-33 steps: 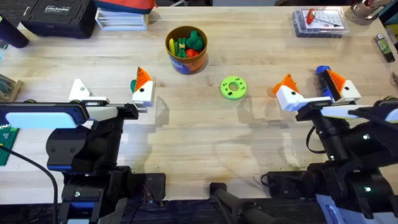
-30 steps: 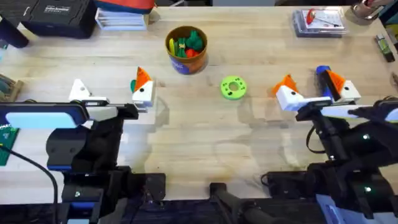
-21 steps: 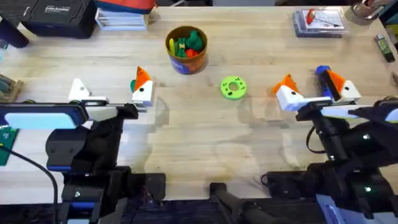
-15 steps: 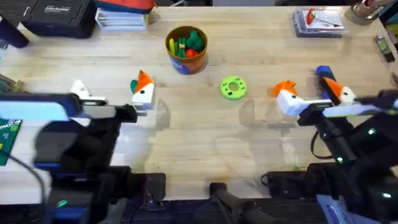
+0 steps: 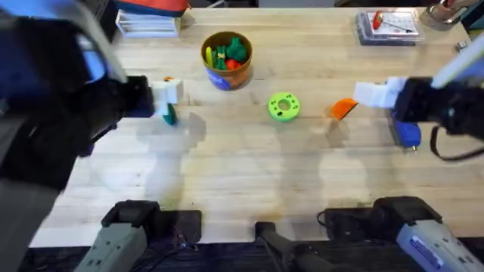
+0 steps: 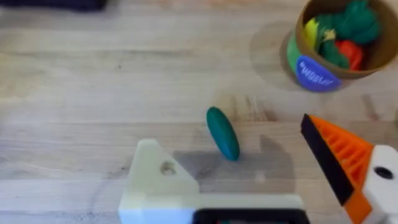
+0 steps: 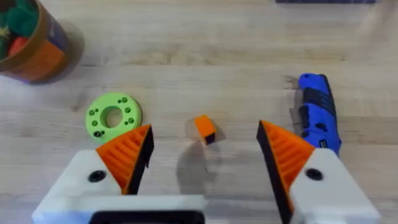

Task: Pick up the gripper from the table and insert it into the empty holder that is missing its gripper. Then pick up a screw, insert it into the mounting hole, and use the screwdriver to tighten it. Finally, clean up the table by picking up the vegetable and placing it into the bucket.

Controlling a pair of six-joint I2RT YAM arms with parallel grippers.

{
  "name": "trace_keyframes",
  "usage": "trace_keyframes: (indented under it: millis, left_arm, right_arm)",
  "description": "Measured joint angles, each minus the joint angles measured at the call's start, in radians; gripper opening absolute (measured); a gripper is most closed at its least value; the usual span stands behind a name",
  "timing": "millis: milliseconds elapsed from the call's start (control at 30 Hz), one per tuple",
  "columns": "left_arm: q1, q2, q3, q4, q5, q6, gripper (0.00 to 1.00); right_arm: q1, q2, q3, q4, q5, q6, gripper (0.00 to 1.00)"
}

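Orange ribbed pads on white finger blocks frame the right end effector [image 7: 205, 171], jaws spread wide and empty above the light wooden plank desk [image 5: 249, 166]. Between them lies the small orange plastic wedge-shaped fingertip [image 7: 204, 129], with the blue pen-shaped screwdriver [image 7: 317, 118] just beside one pad. The left end effector [image 6: 249, 183] is also wide open and empty, one white holder block [image 6: 158, 180] bare, over the dark green oblong toy vegetable [image 6: 222, 132]. The blue-labelled brown bucket [image 5: 225, 78] stands well apart.

Blurred large and dark across the overhead view: both arms. Hidden in the right wrist view: screwdriver [image 7: 318, 120] bit end behind the right end effector [image 7: 205, 152].
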Motion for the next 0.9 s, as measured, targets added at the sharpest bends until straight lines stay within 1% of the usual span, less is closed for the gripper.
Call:
trace_keyframes:
  millis: [67,167,300,333,400,433,500,533,600,667,700,733,767,900]
  left_arm:
    - [0.000,0.079,0.001,-0.018,0.000,0.000,0.986]
    - [0.000,0.183,0.001,-0.051,0.000,-0.001,0.985]
    - [0.000,0.310,0.001,-0.055,0.000,-0.035,0.985]
    - [0.000,0.338,0.001,-0.055,0.001,-0.048,0.964]
    - [0.000,0.373,0.001,-0.055,0.003,-0.061,0.682]
    - [0.000,0.381,0.001,-0.055,0.003,-0.065,0.516]
    - [0.000,0.381,0.001,-0.060,0.004,-0.073,0.210]
    - [0.000,0.375,0.001,-0.066,0.004,-0.072,0.082]
    - [0.000,0.350,0.002,-0.085,0.005,-0.074,0.344]
    - [-0.009,0.308,0.009,-0.103,0.004,-0.072,0.653]
    - [-0.018,0.280,0.016,-0.105,0.004,-0.066,0.812]
    - [-0.030,0.249,0.023,-0.105,0.005,-0.059,0.939]
    - [-0.047,0.211,0.032,-0.107,0.010,-0.046,0.973]
    - [-0.124,0.046,0.057,-0.100,0.060,0.013,0.985]
  right_arm:
    - [0.000,0.062,0.021,0.002,0.000,0.000,0.994]
    - [0.000,0.130,0.023,-0.005,0.000,0.000,0.994]
    - [0.000,0.196,0.023,-0.006,0.000,0.000,0.994]
    - [0.000,0.211,0.023,-0.006,0.000,0.000,0.994]
    - [0.000,0.230,0.023,-0.006,0.000,0.000,0.994]
    - [0.000,0.235,0.023,-0.006,0.000,0.000,0.994]
    - [0.000,0.239,0.023,-0.005,0.003,0.000,0.994]
    - [0.000,0.238,0.023,-0.004,0.006,0.000,0.994]
    - [0.000,0.231,0.023,0.003,0.016,0.000,0.994]
    - [0.000,0.211,0.023,0.013,0.023,0.000,0.994]
    - [0.000,0.195,0.023,0.021,0.024,0.000,0.994]
    - [0.000,0.177,0.023,0.033,0.027,0.000,0.994]
    - [0.000,0.153,0.023,0.047,0.027,0.003,0.994]
    - [0.000,0.044,0.023,0.095,0.031,0.044,0.994]
